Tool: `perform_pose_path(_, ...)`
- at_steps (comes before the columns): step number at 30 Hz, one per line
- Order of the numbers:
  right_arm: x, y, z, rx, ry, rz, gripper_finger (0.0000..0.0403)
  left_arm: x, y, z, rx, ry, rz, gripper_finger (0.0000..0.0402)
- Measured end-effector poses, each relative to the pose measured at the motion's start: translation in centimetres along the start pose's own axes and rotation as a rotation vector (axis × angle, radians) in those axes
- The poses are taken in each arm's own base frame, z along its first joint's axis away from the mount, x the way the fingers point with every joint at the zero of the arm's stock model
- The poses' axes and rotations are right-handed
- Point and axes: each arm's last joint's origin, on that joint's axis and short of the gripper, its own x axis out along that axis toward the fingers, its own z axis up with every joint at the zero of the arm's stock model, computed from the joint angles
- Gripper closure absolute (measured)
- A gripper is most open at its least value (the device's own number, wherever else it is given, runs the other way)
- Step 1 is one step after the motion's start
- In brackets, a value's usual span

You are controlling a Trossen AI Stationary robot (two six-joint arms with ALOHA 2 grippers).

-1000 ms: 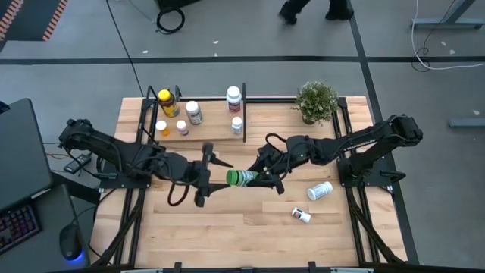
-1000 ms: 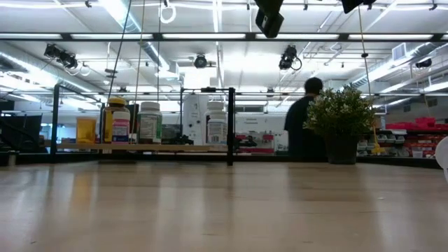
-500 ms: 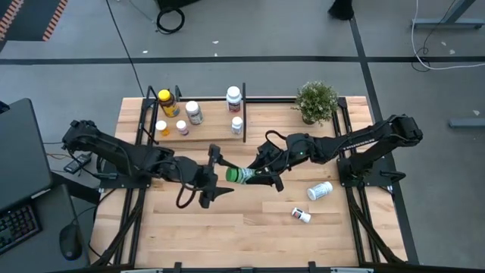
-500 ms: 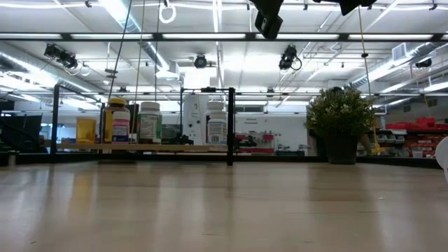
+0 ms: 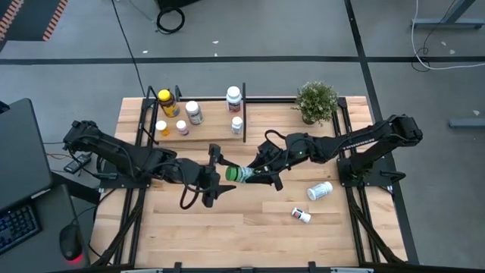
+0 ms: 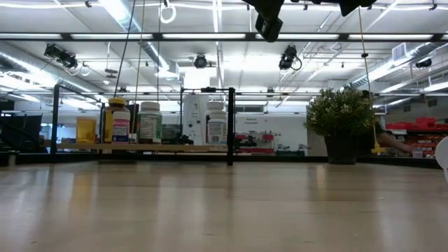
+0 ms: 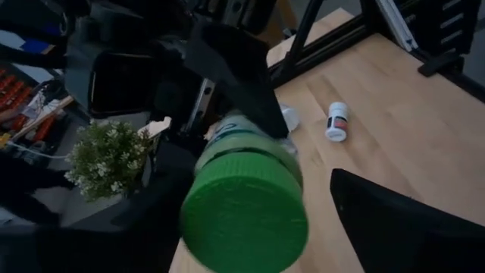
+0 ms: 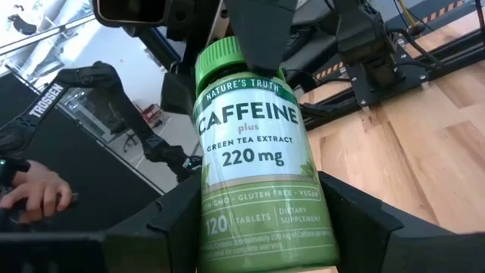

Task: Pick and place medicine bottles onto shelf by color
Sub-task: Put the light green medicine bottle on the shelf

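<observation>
While the green bottle (image 5: 242, 175) hangs mid-table between both arms, you're in a handover.

Largest first: the shelf (image 5: 198, 133) waits at eleven o'clock from the bottle, six bottles already on it. Your right gripper (image 5: 261, 171) clamps the bottle's body; your left gripper (image 5: 217, 174) stands wide open around the cap end, not closed on it. Centre those left fingers before closing, and release the right only once they grip. The right wrist view alone reads the label, "Caffeine"; the left wrist view alone shows the green cap (image 7: 244, 222) head-on; the low view misses the bottle entirely.
</observation>
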Motion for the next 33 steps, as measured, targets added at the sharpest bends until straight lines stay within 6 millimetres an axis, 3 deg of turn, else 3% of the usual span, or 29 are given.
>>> perform_pose_path(9,0.0,0.0,-0.1,0.001,0.01,0.0,0.0162,0.0,-0.1,-0.3,-0.004,0.038,0.005,0.0197)
perform_pose_path(24,0.0,-0.3,-0.6,0.02,0.06,-0.037,0.0104,-0.5,0.4,-1.6,-0.14,0.168,0.064,0.0198)
perform_pose_path(33,0.0,-0.5,-1.6,0.071,0.152,-0.074,0.0111,-1.1,2.9,-5.2,-0.328,0.478,0.211,0.0198)
